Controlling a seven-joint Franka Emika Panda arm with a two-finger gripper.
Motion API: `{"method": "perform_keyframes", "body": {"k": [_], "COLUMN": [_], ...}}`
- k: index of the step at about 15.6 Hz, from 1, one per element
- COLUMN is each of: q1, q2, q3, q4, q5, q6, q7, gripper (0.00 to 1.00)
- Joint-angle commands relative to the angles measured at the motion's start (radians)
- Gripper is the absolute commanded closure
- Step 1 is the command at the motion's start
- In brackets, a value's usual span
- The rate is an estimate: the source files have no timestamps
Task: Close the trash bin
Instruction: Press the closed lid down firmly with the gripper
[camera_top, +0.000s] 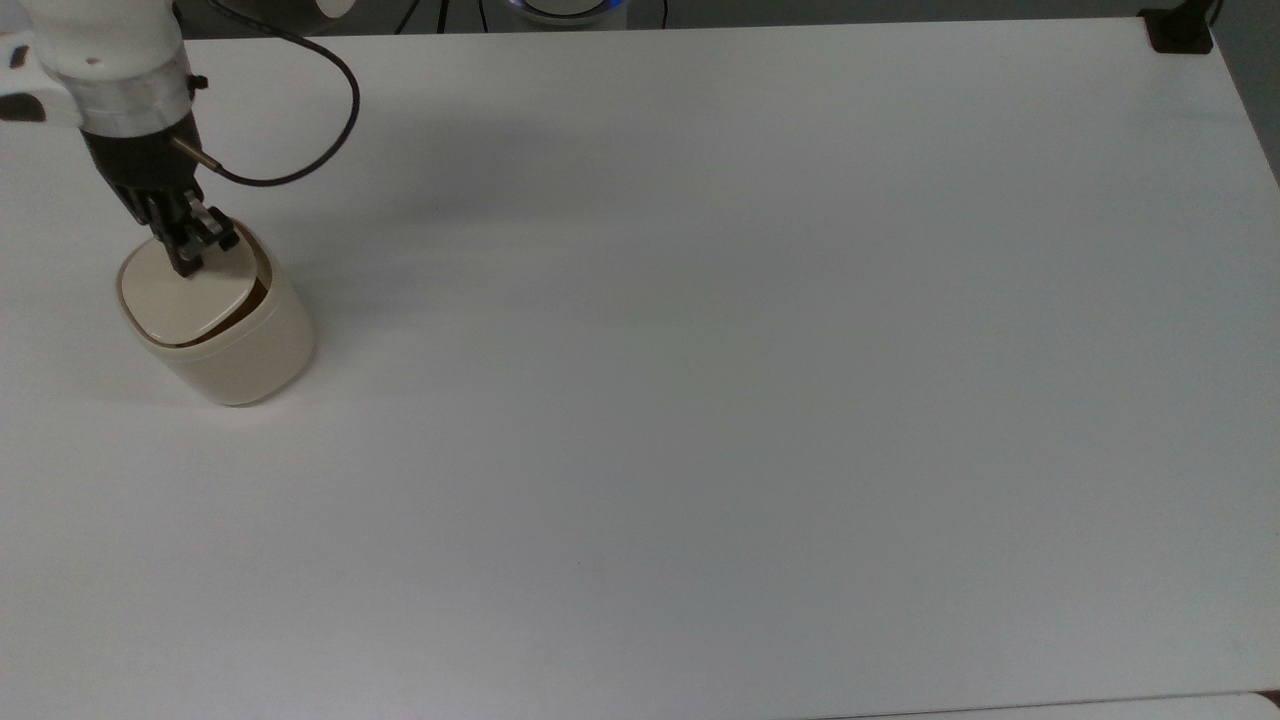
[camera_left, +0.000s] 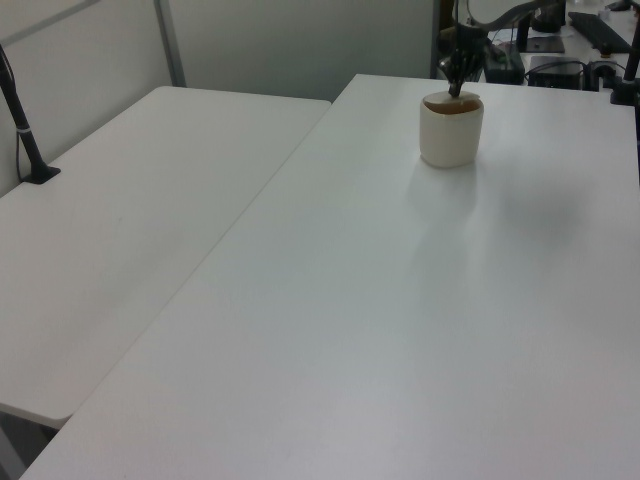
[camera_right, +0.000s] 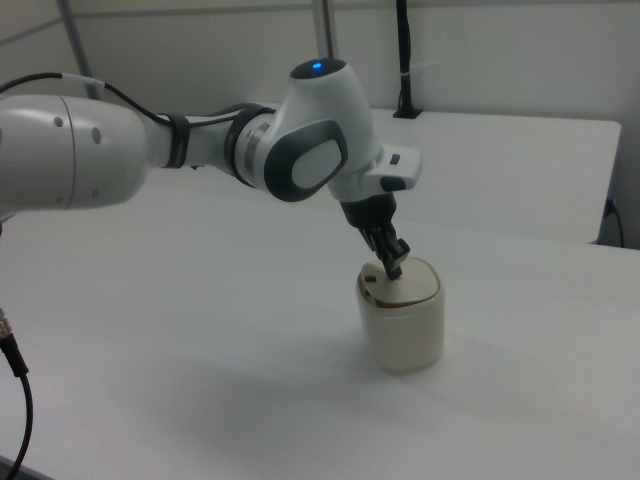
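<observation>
The gripper (camera_top: 190, 262) is pressing its fingertips, pinched nearly together and holding nothing, onto the lid (camera_top: 185, 298) of the trash bin (camera_top: 243, 352), which is sitting almost flat.

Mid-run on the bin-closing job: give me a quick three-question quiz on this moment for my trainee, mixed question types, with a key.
1. True or false: the lid of the trash bin stands upright, fully open.
2. Multiple choice: the gripper is A) far out over the bare table, B) on top of the lid, C) beside the bin's base.
3. In the top view, on which side of the lid does a dark gap remain?

Key
1. False: the lid lies nearly flat on the rim.
2. B.
3. The top view's right; the lid looks not quite seated there.
</observation>
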Motion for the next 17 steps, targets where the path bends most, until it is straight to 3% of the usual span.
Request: {"method": "perform_keyframes", "body": {"k": [1,9,10,13,14,15,16,17], "q1": [0.018,0.029,0.029,0.047,0.061,0.067,0.081,0.093], "q2": [0.018,0.019,0.003,-0.056,-0.085,-0.106,-0.128,-0.148], "q3": [-0.003,-0.003,-0.003,-0.002,0.002,0.008,0.018,0.035], "q4": [-0.022,-0.016,-0.014,-0.016,-0.016,-0.014,-0.014,-0.016], "q5": [0.011,0.009,0.011,0.011,0.009,0.009,0.006,-0.004], "q6": [-0.012,-0.010,-0.010,-0.020,-0.056,-0.093,-0.131,-0.176], "q7": [-0.032,-0.030,-0.024,-0.018,-0.018,-0.018,-0.017,-0.017], "gripper": [1.00,1.00,0.96,0.69,0.53,0.20,0.00,0.00]}}
